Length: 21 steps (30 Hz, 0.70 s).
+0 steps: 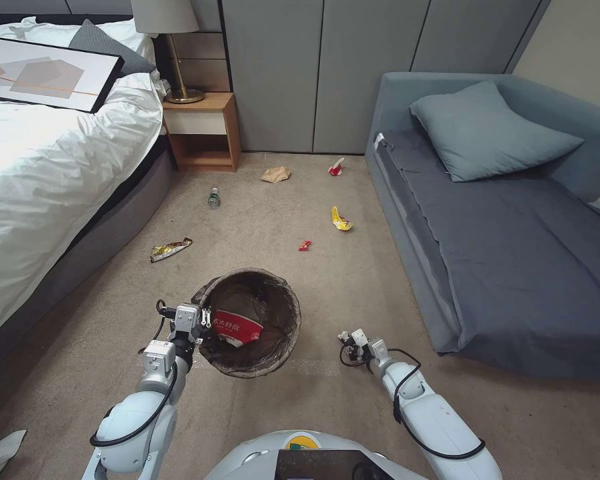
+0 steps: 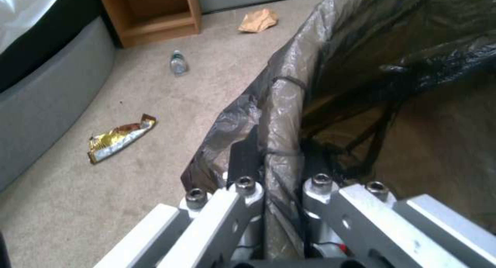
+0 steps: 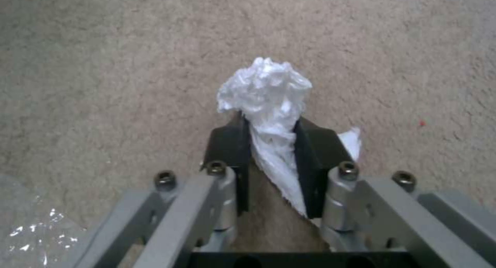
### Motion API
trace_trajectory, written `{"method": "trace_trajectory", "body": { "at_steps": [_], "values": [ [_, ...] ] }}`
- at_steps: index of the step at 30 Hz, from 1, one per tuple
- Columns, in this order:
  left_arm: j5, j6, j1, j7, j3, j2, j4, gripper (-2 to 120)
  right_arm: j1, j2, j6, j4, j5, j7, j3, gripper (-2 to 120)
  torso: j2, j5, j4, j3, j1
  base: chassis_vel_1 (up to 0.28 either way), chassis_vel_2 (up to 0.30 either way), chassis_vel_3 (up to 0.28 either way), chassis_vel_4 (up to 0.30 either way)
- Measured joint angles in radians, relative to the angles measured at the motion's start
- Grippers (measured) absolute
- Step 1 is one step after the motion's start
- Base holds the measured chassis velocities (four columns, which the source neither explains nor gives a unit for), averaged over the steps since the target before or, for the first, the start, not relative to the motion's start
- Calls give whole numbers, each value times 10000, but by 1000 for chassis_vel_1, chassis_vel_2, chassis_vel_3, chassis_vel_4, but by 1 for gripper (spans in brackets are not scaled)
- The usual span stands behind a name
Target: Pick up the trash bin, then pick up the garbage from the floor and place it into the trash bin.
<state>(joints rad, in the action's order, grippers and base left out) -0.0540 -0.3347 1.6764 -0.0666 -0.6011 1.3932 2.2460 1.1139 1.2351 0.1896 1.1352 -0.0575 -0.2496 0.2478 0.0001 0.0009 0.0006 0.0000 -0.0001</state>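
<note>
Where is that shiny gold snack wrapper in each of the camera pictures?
Head view: the gold wrapper lies on the carpet beside the bed, beyond the trash bin gripped by the left gripper.
Left wrist view: the wrapper lies on the carpet, past the bin's bagged rim.
Right wrist view: not in it.
Shared landmark: the small bottle near the nightstand.
</note>
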Motion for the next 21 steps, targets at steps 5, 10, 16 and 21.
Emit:
{"method": "trace_trajectory", "body": {
  "at_steps": [5, 10, 16, 21],
  "values": [
    [11, 0, -20, 0, 27, 6, -27, 3, 33, 1, -8, 23, 6, 0, 23, 11, -1, 2, 2, 0, 1, 0, 0, 0, 0],
    [20, -4, -31, -3, 48, 8, -31, 3, 92, 0, -74, 107, 74, -1, 109, 0, -2, 6, 2, 2, 1, 0, 0, 0, 0],
    [25, -18, -43, -9, 64, -4, -6, 3, 304, -106, -112, 710, 208, 146, 516, 0, -6, 2, -23, 6, 4, -43, -14, -5, -21],
    [30, -27, -55, -9, 83, -8, 12, 3, 418, -158, -187, 1269, 229, 143, 734, 0, -5, -27, -13, 4, 3, 0, 0, 0, 0]
  ]
}}
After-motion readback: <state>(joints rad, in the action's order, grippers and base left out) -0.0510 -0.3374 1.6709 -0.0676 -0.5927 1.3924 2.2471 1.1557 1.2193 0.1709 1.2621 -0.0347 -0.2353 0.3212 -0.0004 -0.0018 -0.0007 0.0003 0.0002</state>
